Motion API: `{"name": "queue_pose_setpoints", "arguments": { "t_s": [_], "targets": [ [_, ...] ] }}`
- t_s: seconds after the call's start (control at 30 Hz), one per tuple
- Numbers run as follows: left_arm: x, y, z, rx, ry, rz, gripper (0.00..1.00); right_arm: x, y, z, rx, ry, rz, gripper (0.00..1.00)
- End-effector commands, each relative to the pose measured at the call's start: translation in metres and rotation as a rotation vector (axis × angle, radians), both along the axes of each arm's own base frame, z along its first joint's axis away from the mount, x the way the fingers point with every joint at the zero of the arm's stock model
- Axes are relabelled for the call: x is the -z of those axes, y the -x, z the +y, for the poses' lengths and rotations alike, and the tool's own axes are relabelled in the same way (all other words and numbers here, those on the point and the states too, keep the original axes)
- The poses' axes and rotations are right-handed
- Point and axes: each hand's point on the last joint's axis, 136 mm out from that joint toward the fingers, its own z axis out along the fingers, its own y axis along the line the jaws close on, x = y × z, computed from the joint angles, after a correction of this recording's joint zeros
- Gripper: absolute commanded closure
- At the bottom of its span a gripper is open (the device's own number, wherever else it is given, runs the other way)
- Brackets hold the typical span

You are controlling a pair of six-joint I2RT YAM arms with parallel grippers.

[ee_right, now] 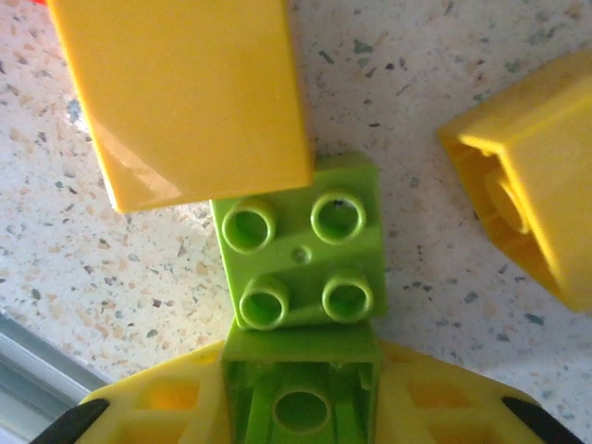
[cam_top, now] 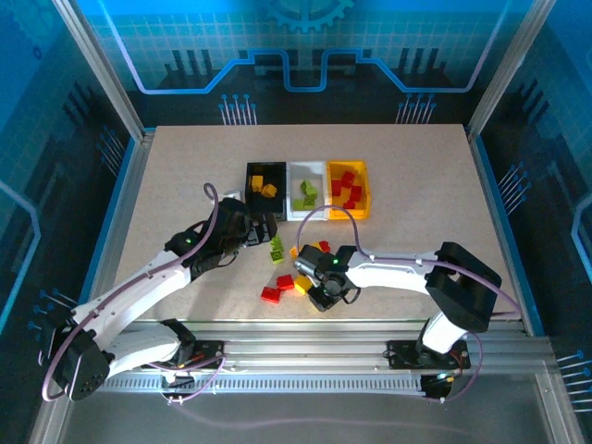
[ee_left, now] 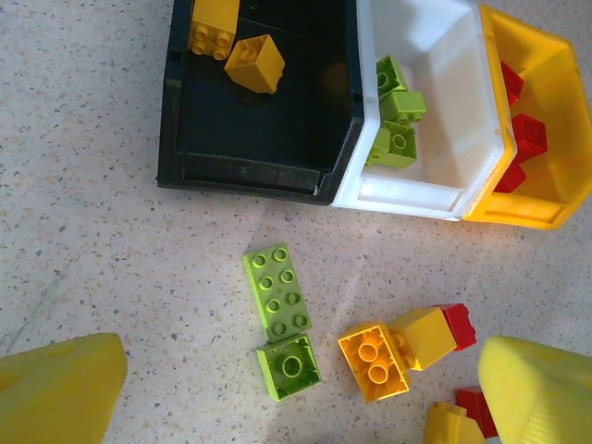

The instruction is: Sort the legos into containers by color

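Near the front, right jaws clenched on one lime green four-stud plastic brick (ee_right: 301, 250), pinched between yellow fingers (ee_right: 180, 92) down at the speckled worktop (cam_top: 416, 185), a loose yellow-orange brick (ee_right: 527, 213) near it. Nearer the bins, left jaws released above a lime green eight-stud brick (ee_left: 277, 291) with a small lime green brick (ee_left: 289, 367) touching its end. Black rectangular plastic bin (ee_left: 250, 129) holds two yellow-orange bricks (ee_left: 254, 63), white bin (ee_left: 435, 55) four lime green bricks (ee_left: 393, 143), yellow-orange bin (ee_left: 518, 215) red bricks (ee_left: 529, 137); all three touching in a row.

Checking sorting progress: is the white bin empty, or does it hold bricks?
Not empty: the white bin holds lime green bricks, grouped at one side; the rest of its floor is bare.
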Motion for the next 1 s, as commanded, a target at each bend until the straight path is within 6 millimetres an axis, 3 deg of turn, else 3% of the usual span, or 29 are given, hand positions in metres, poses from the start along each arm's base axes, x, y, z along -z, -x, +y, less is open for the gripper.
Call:
{"name": "queue_pose_setpoints", "arguments": {
  "t_s": [0.0,0.1,0.17,0.3,0.4,0.5,0.63,0.8,0.97],
  "targets": [
    [-0.002,0.003,0.007,-0.021,0.0,-0.003,0.01,-0.03,0.0,0.001,0.008,-0.067,-0.026,0.69],
    [0.002,0.004,0.006,-0.016,0.003,0.006,0.01,-0.059,-0.012,0.0,0.045,-0.135,-0.068,0.7],
    [0.005,0.006,0.005,-0.01,0.009,0.008,0.01,-0.083,-0.03,0.0,0.089,-0.19,-0.118,0.7],
    [0.011,0.009,0.007,-0.011,0.012,0.02,0.01,-0.128,-0.092,-0.001,0.236,-0.297,-0.244,0.7],
    [0.017,0.012,0.007,-0.006,0.011,0.037,0.01,-0.144,-0.143,0.0,0.356,-0.328,-0.298,0.7],
    [0.023,0.016,0.007,-0.002,0.014,0.056,0.01,-0.14,-0.191,0.004,0.442,-0.31,-0.322,0.69],
    [0.035,0.022,0.005,0.011,0.024,0.09,0.01,-0.119,-0.247,0.009,0.525,-0.24,-0.317,0.69],
    [0.048,0.027,0.005,0.023,0.018,0.12,0.01,-0.099,-0.288,0.011,0.582,-0.148,-0.324,0.67],
    [0.057,0.027,-0.002,0.047,0.027,0.149,0.01,-0.086,-0.306,0.016,0.593,-0.137,-0.308,0.59]
  ]
}}
